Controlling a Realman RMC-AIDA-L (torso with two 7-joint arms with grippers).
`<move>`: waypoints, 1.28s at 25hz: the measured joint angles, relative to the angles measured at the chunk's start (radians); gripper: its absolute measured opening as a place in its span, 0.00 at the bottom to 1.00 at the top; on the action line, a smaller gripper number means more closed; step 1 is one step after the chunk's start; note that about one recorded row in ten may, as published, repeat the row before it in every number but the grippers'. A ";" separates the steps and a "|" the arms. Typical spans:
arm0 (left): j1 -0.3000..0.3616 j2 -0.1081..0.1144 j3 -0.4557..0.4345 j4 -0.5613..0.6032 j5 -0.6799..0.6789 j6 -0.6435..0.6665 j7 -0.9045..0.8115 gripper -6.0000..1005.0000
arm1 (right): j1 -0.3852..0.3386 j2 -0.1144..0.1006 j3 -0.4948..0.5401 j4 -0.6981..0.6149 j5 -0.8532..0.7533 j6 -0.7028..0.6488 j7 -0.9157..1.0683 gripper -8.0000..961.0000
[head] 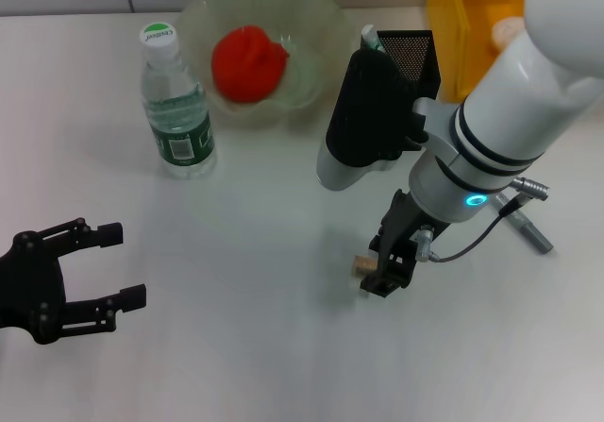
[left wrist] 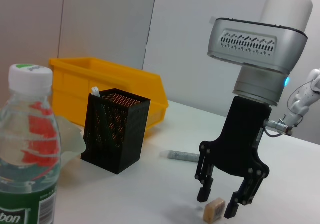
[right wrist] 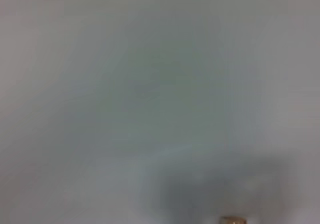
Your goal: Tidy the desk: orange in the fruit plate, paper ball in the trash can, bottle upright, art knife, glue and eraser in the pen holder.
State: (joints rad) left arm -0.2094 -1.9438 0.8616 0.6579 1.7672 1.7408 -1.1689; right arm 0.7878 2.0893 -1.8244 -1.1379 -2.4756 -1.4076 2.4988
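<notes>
**Right gripper down over the eraser, desk partly sorted**

Your right gripper [head: 385, 273] sits low at centre-right of the head view, fingers spread, with the eraser [head: 362, 264] on the table between the fingertips; the left wrist view shows the eraser [left wrist: 215, 209] not yet clamped. Your left gripper [head: 106, 266] idles at lower left, jaws apart, holding nothing.

Containers: the fruit plate [head: 316, 25], top centre, holds the orange [head: 248, 62]. The black mesh pen holder [head: 411, 49], upper right, has one white-capped item standing in it. A yellow bin [head: 472, 16] sits behind it.

The bottle [head: 176, 110] stands upright at upper left. A grey pen-like item [head: 527, 227], art knife or glue, you can't tell which, lies right of the arm.
</notes>
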 joint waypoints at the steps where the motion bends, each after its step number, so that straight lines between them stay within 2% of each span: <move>1: 0.000 -0.001 0.000 -0.001 0.000 -0.002 0.000 0.86 | 0.001 0.000 -0.003 0.003 0.000 0.003 0.001 0.64; 4: -0.001 -0.005 0.000 0.001 0.000 -0.003 0.000 0.86 | 0.002 0.002 -0.006 0.007 0.000 0.013 0.007 0.57; 9: -0.001 -0.005 0.000 0.002 0.000 -0.003 0.000 0.86 | 0.002 0.002 -0.004 0.004 0.000 0.015 0.008 0.34; 15: -0.001 -0.007 0.001 0.002 0.000 -0.007 0.000 0.86 | 0.002 0.002 -0.003 -0.007 0.000 0.004 0.010 0.19; 17: 0.000 -0.007 0.001 -0.002 0.000 -0.013 0.001 0.86 | -0.012 -0.002 0.011 -0.059 -0.003 -0.017 0.017 0.14; 19: 0.000 -0.007 0.001 -0.003 0.000 -0.014 0.002 0.86 | -0.022 -0.004 0.022 -0.087 -0.008 -0.029 0.022 0.14; 21: 0.000 -0.008 0.001 -0.005 0.000 -0.015 0.003 0.86 | -0.046 -0.006 0.076 -0.166 -0.033 -0.058 0.029 0.14; 23: 0.000 -0.009 0.003 -0.006 0.000 -0.016 0.003 0.86 | -0.108 -0.005 0.208 -0.337 -0.096 -0.076 0.044 0.14; 26: 0.000 -0.010 0.004 -0.006 0.000 -0.018 0.004 0.86 | -0.122 -0.005 0.237 -0.365 -0.101 -0.063 0.046 0.14; 27: -0.001 -0.010 0.004 -0.006 0.000 -0.018 0.004 0.86 | -0.152 -0.005 0.293 -0.407 -0.106 -0.021 0.048 0.14; 28: -0.001 -0.010 0.004 -0.006 0.000 -0.018 0.004 0.86 | -0.152 -0.005 0.293 -0.407 -0.106 -0.021 0.048 0.14; 32: -0.001 -0.011 0.004 -0.006 0.000 -0.021 0.002 0.86 | -0.206 -0.006 0.326 -0.424 -0.108 0.123 0.045 0.14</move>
State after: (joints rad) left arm -0.2102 -1.9550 0.8660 0.6520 1.7670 1.7196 -1.1669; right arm 0.5818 2.0836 -1.4979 -1.5623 -2.5840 -1.2849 2.5442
